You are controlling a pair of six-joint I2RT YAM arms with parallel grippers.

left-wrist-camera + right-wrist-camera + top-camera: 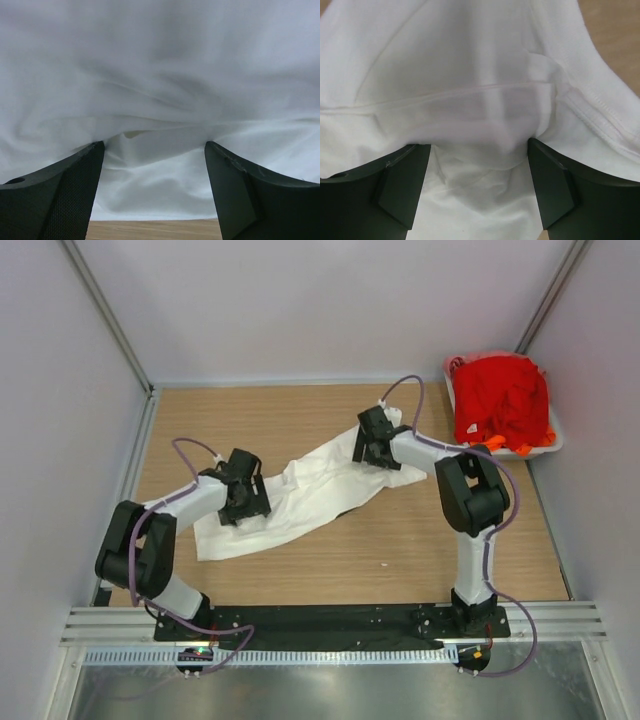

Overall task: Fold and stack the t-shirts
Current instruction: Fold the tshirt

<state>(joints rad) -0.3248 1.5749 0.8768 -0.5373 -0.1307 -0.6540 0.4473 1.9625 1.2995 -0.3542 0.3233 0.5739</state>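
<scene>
Top external | white t-shirt (300, 495) crumpled | left fingers (60, 195), right fingers (400, 185) apart

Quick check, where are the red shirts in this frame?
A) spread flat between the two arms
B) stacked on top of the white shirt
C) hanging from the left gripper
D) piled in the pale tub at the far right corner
D: the red t-shirts sit heaped inside the tub at the far right, while only the white t-shirt lies out on the table.
</scene>
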